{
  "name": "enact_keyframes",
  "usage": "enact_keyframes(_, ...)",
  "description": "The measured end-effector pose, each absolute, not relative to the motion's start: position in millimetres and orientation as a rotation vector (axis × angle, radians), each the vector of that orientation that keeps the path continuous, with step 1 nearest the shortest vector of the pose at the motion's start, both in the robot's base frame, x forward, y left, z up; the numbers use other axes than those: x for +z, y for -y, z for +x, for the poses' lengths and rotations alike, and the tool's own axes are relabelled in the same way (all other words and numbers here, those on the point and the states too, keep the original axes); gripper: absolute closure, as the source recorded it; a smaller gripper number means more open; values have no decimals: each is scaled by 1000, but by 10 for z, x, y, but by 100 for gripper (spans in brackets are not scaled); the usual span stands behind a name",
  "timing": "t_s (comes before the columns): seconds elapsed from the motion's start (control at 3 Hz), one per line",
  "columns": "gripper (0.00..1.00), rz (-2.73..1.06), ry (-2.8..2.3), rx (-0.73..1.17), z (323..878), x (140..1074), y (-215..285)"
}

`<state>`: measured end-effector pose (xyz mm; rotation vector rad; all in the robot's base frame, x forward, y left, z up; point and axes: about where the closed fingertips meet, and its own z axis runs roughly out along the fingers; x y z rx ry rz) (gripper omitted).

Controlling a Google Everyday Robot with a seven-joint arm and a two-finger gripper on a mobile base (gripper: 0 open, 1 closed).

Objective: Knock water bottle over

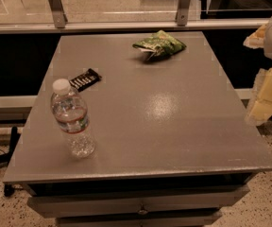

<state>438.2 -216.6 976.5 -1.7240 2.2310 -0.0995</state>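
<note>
Just behind water bottle [72, 119] — black bar [84, 80], gripper [267, 91] far right, bag [159, 45] beyond

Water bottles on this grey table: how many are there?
1. The water bottle stands upright near the table's front left corner. None seem hidden. The robot's tool is at the picture's right edge, off the table.

The gripper [266, 96] is hanging beyond the table's [174, 126] right edge. Open tabletop is stretching from it across to the upright water bottle [72, 119]. The green snack bag [158, 45] and black bar [84, 80] are lying farther back, off that lane.
</note>
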Motion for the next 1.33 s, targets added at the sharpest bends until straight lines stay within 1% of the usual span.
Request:
enact_keyframes(0.33,0,-1724,-2231,-100,4382,9766,2166)
enact_keyframes(0.67,0,-1663,-2213,-1,4371,9662,2052)
enact_keyframes(1.0,0,-1543,-2161,191,4328,9372,1752)
enact_keyframes(1.33,0,-1445,-2042,387,4318,9022,1308)
